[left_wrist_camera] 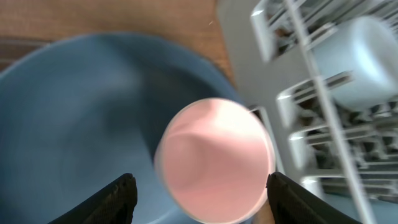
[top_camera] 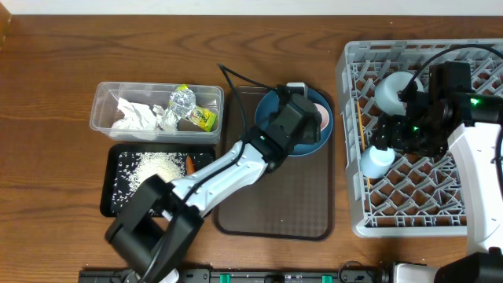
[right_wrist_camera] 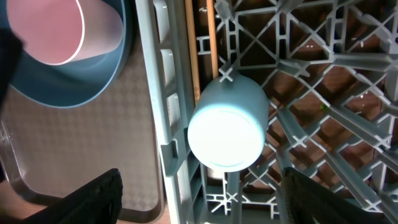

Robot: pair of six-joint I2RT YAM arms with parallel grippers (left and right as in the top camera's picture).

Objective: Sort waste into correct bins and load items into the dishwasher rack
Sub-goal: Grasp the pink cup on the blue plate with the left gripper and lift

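Note:
The pink cup (left_wrist_camera: 214, 158) stands on the dark blue plate (left_wrist_camera: 74, 124) at the back of the brown serving tray (top_camera: 275, 204). My left gripper (left_wrist_camera: 202, 199) is open with its fingers on either side of the cup, apart from it. The light blue cup (right_wrist_camera: 227, 127) sits upside down at the left edge of the grey dishwasher rack (right_wrist_camera: 348, 93). My right gripper (right_wrist_camera: 202, 193) is open just above it. The whitish bowl (top_camera: 393, 90) lies upside down in the rack (top_camera: 416, 212). The pink cup (right_wrist_camera: 59, 28) also shows in the right wrist view.
The clear tub (top_camera: 106, 98) at back left holds white napkins (top_camera: 137, 116), silver foil (top_camera: 181, 101) and the yellow-green wrapper (top_camera: 204, 118). The black tray (top_camera: 114, 185) in front of it holds loose rice (top_camera: 153, 165) and the orange carrot (top_camera: 189, 164).

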